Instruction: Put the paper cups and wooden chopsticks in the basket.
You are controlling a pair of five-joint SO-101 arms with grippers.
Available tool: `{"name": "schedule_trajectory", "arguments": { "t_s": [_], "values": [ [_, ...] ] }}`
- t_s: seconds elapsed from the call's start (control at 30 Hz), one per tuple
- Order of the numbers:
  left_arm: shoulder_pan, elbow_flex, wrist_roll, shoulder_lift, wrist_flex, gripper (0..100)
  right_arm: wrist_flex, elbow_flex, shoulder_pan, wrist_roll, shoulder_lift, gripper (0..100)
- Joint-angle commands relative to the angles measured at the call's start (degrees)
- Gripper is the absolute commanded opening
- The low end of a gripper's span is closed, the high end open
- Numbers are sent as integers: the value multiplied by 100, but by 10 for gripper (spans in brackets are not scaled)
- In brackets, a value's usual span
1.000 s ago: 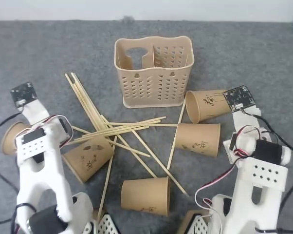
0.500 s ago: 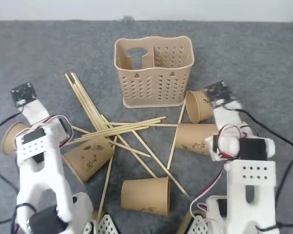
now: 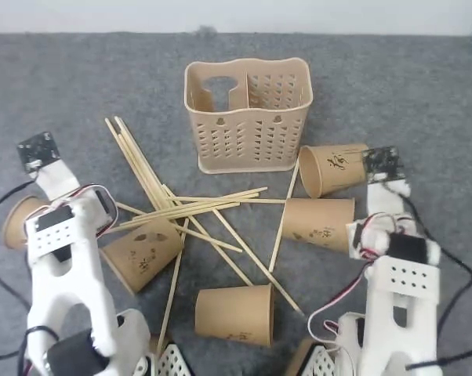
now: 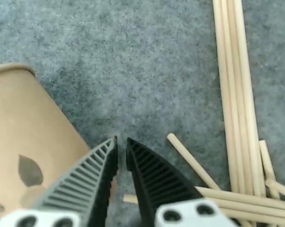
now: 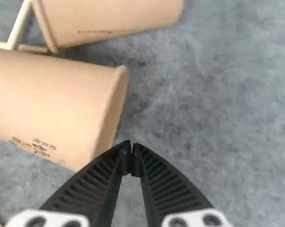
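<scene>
The tan slotted basket (image 3: 248, 117) stands upright at the back centre. Several paper cups lie on their sides: one beside the basket (image 3: 334, 168), one below it (image 3: 318, 223), one at the front (image 3: 236, 313), one left of centre (image 3: 142, 254). Wooden chopsticks (image 3: 181, 207) are scattered between them. My left gripper (image 4: 121, 143) is shut with nothing in it, low over the carpet, a leaf-printed cup (image 4: 24, 137) touching one side and chopsticks (image 4: 232, 94) on the other. My right gripper (image 5: 131, 147) is shut and empty, its tips beside the rim of a cup (image 5: 52, 104), with another cup (image 5: 109, 19) farther off.
Grey carpet (image 3: 424, 94) covers the table. Another cup (image 3: 16, 219) lies at the far left, partly hidden behind the left arm (image 3: 63, 243). The right arm (image 3: 397, 266) stands at the right, with open carpet beyond it.
The right arm swung left over the cup beside the basket, then came back right and now sits a little lower. The left arm, cups and chopsticks have not moved.
</scene>
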Motion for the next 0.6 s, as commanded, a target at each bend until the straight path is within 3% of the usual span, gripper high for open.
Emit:
{"name": "schedule_trajectory", "arguments": {
  "t_s": [0.0,0.57],
  "values": [
    [0,-136,9,9,-123,29,-330,62,-356,-62,57,8],
    [-114,-154,9,9,-123,29,-374,-1002,-2360,-70,57,9]
  ]
}}
